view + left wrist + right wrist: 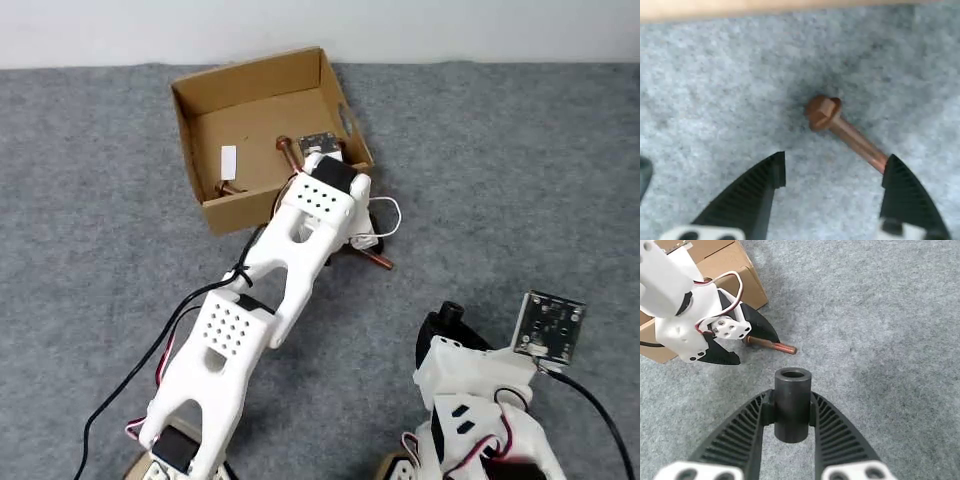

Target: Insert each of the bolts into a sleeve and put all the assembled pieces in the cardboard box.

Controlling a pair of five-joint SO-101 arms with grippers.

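Left claw [836,156] is hanging straight over the bolt [845,132], jaws spread wide, gripping nothing

Bolt is lying flat on the grey mat [520,150], just beside the front wall of the box [260,75] and outside it. Its long axis is running diagonally across the jaw gap instead of square to it: the head is sitting near the middle, and the far end is coming right up against one fingertip [892,167] (can't tell if it's touching)

From the high view the shaft is pointing away from the box, toward the right arm's side. I'm reading that as the end that's going into the bore

Left arm is clearly the nearer one, already above the bolt. I'm expecting the next move to turn on that diagonal: the claw is needing a wrist twist, or a close on the shaft near the head, or the bolt is likely rolling out when the jaws close

Three copper pieces [285,150] are lying inside the box. Whether they're assembled I can't tell

Right claw [792,412] is sitting well apart from the bolt, nearer the robot base, jaws clamped on the black sleeve [792,402]. The sleeve is standing across the claw's own axis with its open bore facing mostly up. So it's looking ready to take the bolt once that's lifted and lined up
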